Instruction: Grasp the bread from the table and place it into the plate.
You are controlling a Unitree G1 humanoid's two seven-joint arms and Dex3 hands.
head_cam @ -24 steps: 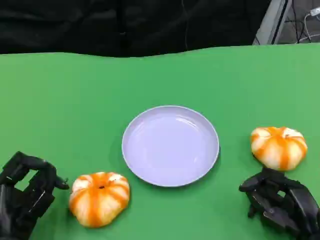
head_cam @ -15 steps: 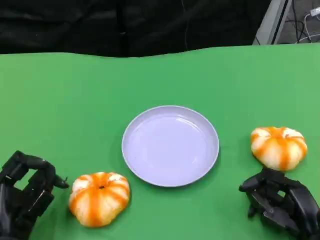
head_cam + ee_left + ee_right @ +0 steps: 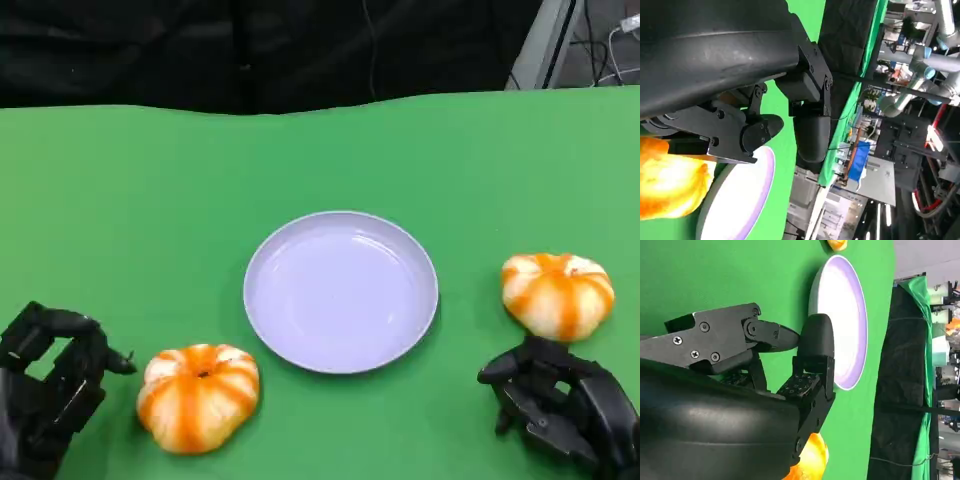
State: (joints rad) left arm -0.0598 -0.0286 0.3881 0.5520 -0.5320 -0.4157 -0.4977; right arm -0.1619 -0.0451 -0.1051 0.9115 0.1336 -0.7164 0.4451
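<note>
A green bench [image 3: 150, 200] holds a round, pale lilac plate [image 3: 341, 291] near its middle, with nothing on it. Two pumpkin-shaped bread rolls, white with orange stripes, sit on the green surface either side of the plate. One bread roll [image 3: 198, 397] lies near the front on the robot's left, close to the plate's front left edge but apart from it. The other bread roll [image 3: 556, 294] lies well off to the plate's right.

The robot's left hand [image 3: 45, 385] sits low at the front left corner, just beside the nearer roll and not touching it. Its black fingers [image 3: 75, 335] are curled partly inward with a gap between them, and they hold nothing. From the left wrist camera, the fingers [image 3: 810, 125] reach out over the bench with the roll [image 3: 670, 180] and the plate [image 3: 740, 200] beyond them.

The robot's right hand [image 3: 560, 405] rests at the front right, just in front of the far roll, apart from it. Its fingers [image 3: 520, 365] are curled in and nearly closed, gripping nothing. The right wrist camera shows them [image 3: 812, 347] above bare green, the plate [image 3: 845, 320] ahead.

Behind the bench hangs a black curtain [image 3: 250, 50].
</note>
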